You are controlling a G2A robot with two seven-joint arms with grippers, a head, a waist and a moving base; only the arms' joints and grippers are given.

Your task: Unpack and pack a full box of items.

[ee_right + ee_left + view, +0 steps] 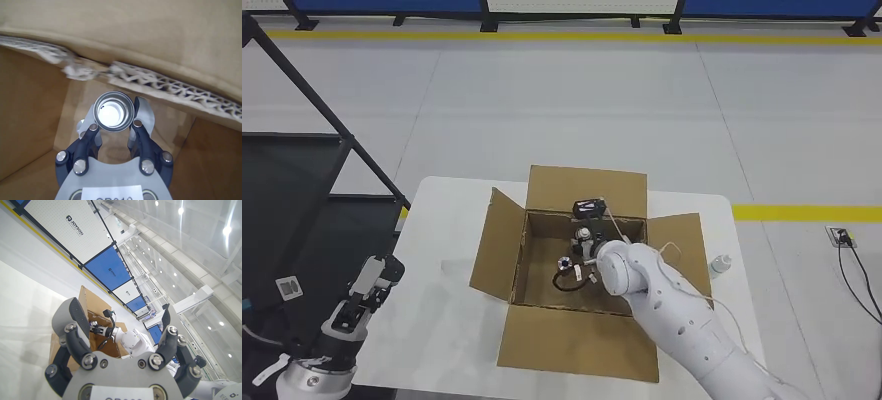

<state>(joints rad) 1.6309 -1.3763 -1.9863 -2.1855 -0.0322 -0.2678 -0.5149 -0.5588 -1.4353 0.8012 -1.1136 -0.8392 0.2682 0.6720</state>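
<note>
**Right claw inside box, can gripped**

- An open cardboard box point(582, 350) is seen mid-counter, with all four flaps folded outward.
- A small pale bottle point(721, 264) is stood on the white counter point(442, 320), just right of the box's right flap.
- A black frame point(322, 125) is seen off the counter's left side.
- The left claw point(380, 273) point(121, 308) is held just off the counter's left edge, well apart from the box. Its fingers are spread wide, with nothing between them.
- A torn corrugated edge point(136, 77) of the box wall is seen close beyond the can.
- A small can point(111, 116) is clamped by the right claw point(115, 110) inside the box.
- A bright metal rim and a recessed white centre are shown on the can end facing the wrist. A purple band is visible from the left wrist view.
</note>
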